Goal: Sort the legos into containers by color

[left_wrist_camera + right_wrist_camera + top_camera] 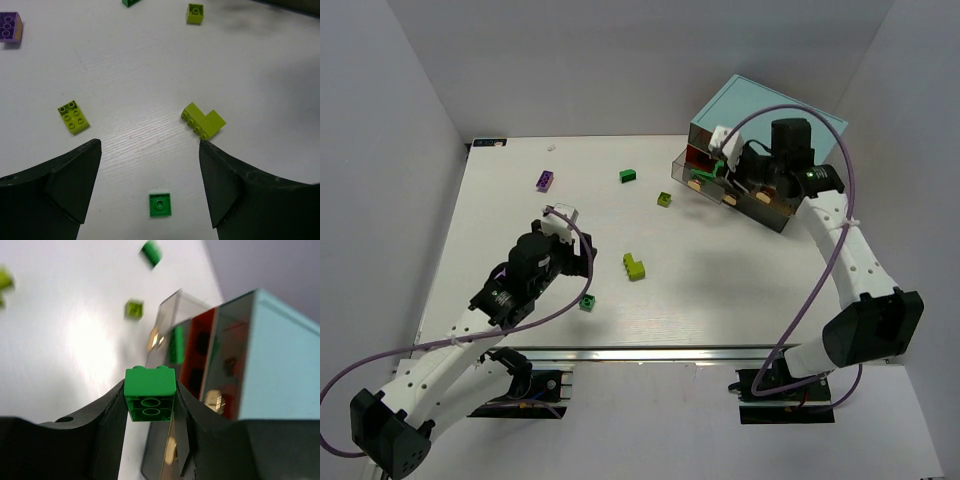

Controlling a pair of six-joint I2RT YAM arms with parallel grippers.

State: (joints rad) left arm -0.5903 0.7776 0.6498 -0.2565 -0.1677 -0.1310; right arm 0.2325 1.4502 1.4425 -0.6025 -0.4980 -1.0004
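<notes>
My right gripper (150,396) is shut on a dark green brick (150,390), held in the air just in front of the cabinet (770,115) with the light-blue top. A smoky drawer (172,335) is pulled out and has something green inside; the drawer beside it (200,352) shows red. In the top view the right gripper (723,165) hangs over the open drawer (688,172). My left gripper (150,145) is open and empty, high over a small green plate brick (160,205). A lime L-shaped piece (202,120) touches its right fingertip in the picture.
Loose bricks lie on the white table: a lime 2x3 (73,116), a purple one (546,180), a dark green one (628,176), a small lime one (664,199). The lime L-piece (634,266) and small green brick (588,303) lie near the left gripper (582,268).
</notes>
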